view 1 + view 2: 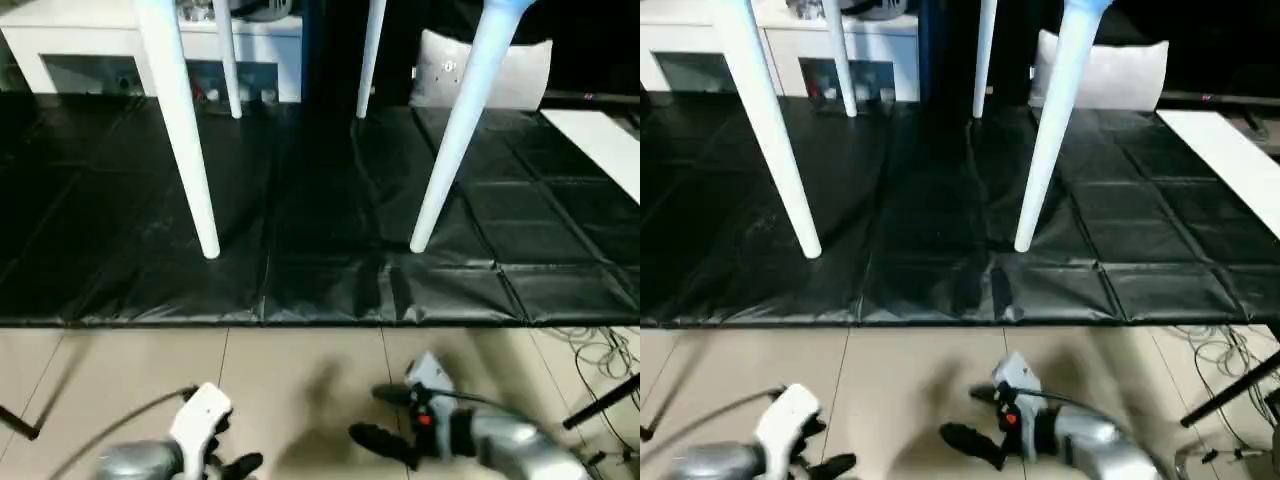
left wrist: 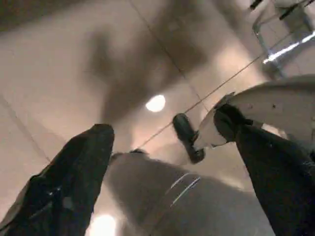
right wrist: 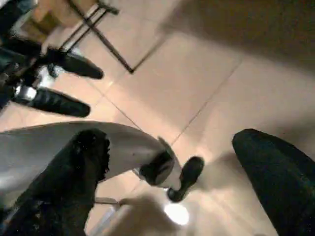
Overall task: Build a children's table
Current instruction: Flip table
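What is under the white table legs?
The four table legs stand on a black mat, which covers the table top beneath it. Beige tiles show nearer the robot.
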Available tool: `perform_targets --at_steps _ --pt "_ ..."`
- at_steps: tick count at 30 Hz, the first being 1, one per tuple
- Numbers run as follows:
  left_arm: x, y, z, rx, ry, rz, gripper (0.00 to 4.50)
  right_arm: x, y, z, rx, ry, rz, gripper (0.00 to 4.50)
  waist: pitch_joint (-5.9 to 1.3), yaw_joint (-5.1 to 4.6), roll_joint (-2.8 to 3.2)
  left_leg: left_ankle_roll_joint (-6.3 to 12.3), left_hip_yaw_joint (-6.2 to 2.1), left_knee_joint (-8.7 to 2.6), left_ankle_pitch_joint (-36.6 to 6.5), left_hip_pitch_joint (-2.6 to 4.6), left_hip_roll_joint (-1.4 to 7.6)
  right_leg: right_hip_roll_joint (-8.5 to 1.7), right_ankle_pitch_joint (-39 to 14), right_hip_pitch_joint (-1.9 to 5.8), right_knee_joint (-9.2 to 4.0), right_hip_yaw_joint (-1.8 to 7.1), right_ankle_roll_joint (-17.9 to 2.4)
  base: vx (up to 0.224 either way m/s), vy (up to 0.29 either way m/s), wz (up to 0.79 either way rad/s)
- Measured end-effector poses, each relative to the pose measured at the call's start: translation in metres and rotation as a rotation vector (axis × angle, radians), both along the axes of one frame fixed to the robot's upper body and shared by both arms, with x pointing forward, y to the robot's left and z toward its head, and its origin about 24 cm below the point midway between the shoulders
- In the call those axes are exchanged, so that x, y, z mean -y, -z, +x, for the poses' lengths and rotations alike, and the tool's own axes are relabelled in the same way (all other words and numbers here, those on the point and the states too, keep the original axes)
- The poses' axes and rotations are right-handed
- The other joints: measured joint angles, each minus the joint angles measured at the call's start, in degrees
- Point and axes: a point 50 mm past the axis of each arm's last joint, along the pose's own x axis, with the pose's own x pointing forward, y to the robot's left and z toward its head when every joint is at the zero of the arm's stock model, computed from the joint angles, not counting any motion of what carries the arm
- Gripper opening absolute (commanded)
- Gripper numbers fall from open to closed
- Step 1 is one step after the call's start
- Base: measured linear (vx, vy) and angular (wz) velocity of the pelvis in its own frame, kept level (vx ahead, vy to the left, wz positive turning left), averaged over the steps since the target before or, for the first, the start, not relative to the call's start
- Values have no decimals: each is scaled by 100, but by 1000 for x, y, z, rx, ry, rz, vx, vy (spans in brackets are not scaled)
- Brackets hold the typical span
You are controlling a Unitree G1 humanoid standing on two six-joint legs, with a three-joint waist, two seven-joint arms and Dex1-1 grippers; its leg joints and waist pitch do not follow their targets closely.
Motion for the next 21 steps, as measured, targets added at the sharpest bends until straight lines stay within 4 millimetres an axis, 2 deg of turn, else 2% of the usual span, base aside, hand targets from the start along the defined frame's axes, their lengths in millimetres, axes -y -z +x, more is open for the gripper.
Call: perform_targets --at_steps 4,6,9,11,13,17,21 --pt "5 20 13 -9 -236 28 445 12 32 -6 -139 216 -155 450 -20 -17 -31 3 9 2 0 -6 0 -6 5 1 -12 -1 -10 0 0 0" --pt "7 27 16 -25 -347 49 445 23 49 -14 -178 341 -351 450 -28 -27 -46 3 14 -3 0 -4 1 -6 4 2 -19 0 -11 0 0 0" --pt "8 36 11 -52 -427 118 445 40 61 -28 -226 462 -540 450 -25 -44 -39 5 18 -12 -1 -5 2 -7 3 0 -29 0 -12 0 0 0" --pt "10 41 6 -60 -451 147 445 43 65 -34 -244 512 -581 450 -22 -72 -37 4 21 -17 -1 -6 8 -4 3 -7 -29 1 -11 0 0 0" --pt "16 44 6 -76 -456 153 445 37 68 -36 -273 545 -606 450 -21 -66 -35 3 22 -20 0 -4 12 -3 3 -8 -25 -3 -11 0 0 0" --pt "28 50 -1 -119 -431 125 445 18 73 -40 -302 515 -601 450 -18 -58 10 2 26 -21 0 -2 13 -3 3 -5 -26 -1 -12 0 0 0" --pt "20 54 -9 -140 -460 158 445 26 75 -45 -316 542 -640 450 -5 -48 32 3 30 -21 0 -4 14 -4 3 -5 -31 -1 -11 0 0 0"
